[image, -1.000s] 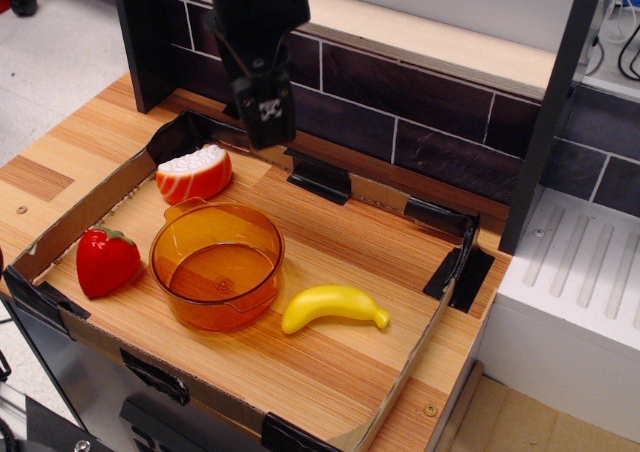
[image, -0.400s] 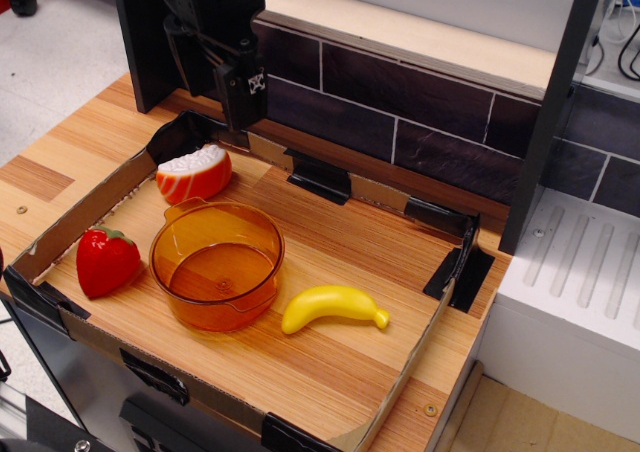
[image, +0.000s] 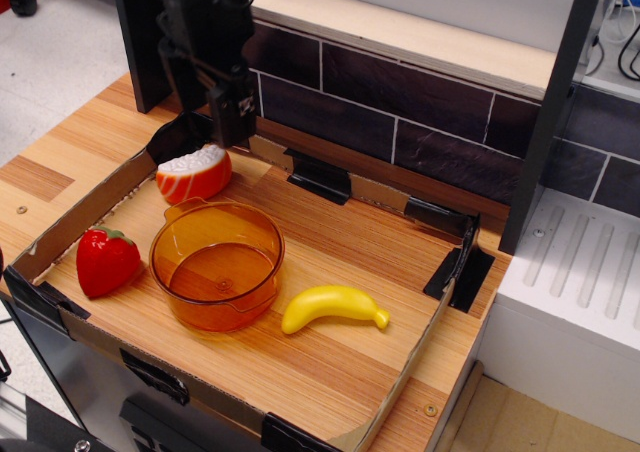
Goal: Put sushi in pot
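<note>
Wood (image: 330, 272) with a light grain makes the floor of the shallow tray I work over, walled by low cardboard sides (image: 75, 217) taped at the corners with black tape. Behind it runs a wall of dark tiles (image: 400, 102) under a pale shelf, and a white appliance top (image: 580, 262) stands off to the right.

My arm (image: 200, 32) hangs black over the back left corner, and my claw (image: 225, 122) ends just above and behind the sushi. My claw has hold of nothing; how far its jaws stand apart I cannot tell from this angle.

The pot (image: 217, 264) sits near the front left of the tray, round and amber, see-through, with nothing inside it. Its small handle tab points toward the back left, toward the sushi.

The banana (image: 333, 307) lies just right of the pot, its long axis running left to right, the thin tip toward the right.

The strawberry (image: 105, 261) stands just left of the pot, close to the cardboard side.

The sushi (image: 194, 173) lies at the back left, just behind the pot's tab and outside the pot. Its long axis runs left to right, rising a little toward the right, with the white rice side turned up and back and the orange striped side facing the front.
</note>
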Robot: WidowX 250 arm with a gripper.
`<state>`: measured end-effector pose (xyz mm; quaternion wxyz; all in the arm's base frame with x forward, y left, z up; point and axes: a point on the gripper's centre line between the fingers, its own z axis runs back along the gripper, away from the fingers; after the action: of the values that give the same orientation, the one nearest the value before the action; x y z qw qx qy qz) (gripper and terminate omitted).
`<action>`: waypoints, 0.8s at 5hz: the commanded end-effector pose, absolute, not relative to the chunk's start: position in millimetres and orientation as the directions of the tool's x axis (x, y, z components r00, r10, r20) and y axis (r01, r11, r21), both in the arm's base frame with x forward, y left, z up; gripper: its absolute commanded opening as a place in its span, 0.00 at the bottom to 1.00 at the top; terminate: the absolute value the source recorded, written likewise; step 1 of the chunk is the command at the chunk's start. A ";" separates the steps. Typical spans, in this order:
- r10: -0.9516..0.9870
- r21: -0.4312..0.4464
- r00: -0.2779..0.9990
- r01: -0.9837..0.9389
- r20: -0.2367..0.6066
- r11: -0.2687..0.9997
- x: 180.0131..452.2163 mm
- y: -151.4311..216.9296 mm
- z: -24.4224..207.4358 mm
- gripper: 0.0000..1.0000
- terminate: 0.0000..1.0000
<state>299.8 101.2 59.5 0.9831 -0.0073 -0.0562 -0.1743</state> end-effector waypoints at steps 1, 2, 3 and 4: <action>-0.336 0.059 0.934 0.331 0.125 0.942 298.6 115.9 46.9 1.00 0.00; -0.341 0.067 0.932 0.335 0.121 0.940 299.5 114.8 38.8 1.00 0.00; -0.357 0.080 0.925 0.349 0.130 0.934 301.5 110.0 34.1 1.00 0.00; -0.360 0.093 0.924 0.350 0.130 0.932 303.8 108.2 28.7 1.00 0.00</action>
<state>305.8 104.9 19.3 0.9823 0.0270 -0.0596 -0.1753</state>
